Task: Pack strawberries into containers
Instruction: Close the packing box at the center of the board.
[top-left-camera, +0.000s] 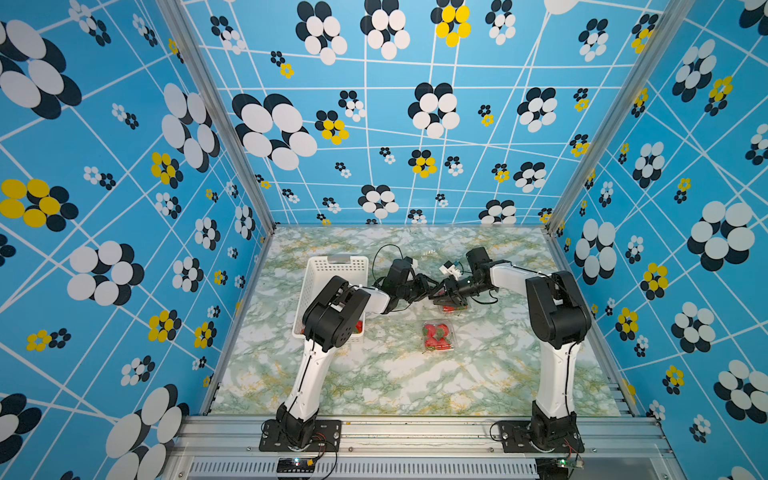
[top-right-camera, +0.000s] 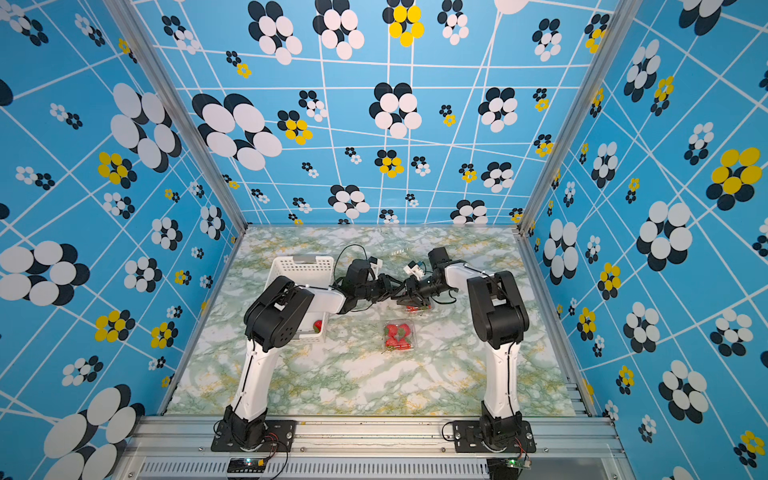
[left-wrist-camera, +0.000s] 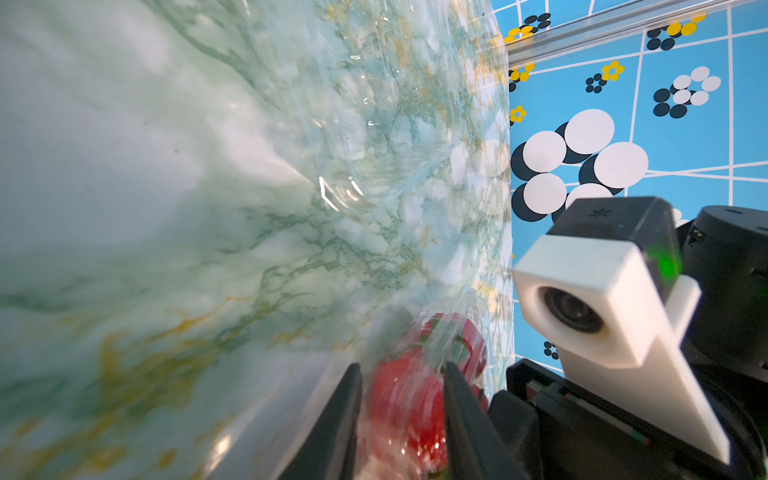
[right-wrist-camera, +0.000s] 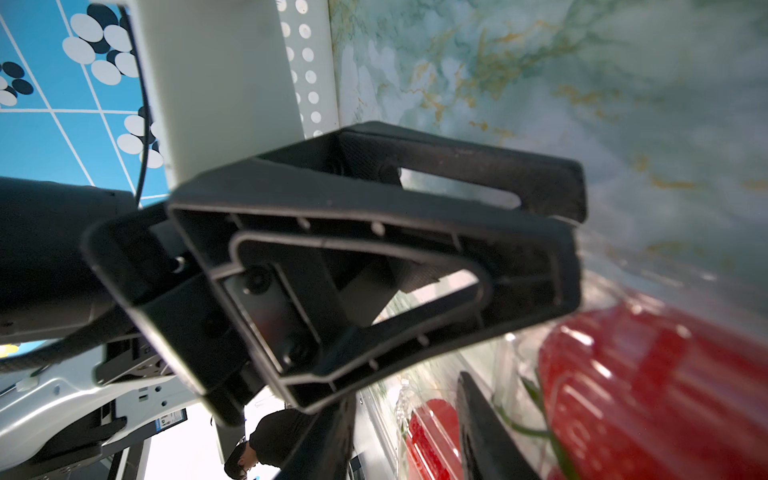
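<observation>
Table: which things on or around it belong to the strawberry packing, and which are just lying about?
In the job: strawberries, basket, near punnet, middle punnet, far punnet, left gripper, right gripper.
Just there: cable, patterned walls, wrist camera.

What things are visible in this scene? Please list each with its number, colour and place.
table: one, green-white marble, under everything.
basket: one, white, left rear, partly under the left arm.
near container: one, clear, packed, table centre.
far container: one, clear, just behind it, between the grippers.
empty container: one, clear, on the table beyond those.
strawberries: several, red, in both filled containers and the basket.
arms: two, white-black, front rail.
left gripper: one, black, part open at the far container.
right gripper: one, black, at the same container.
</observation>
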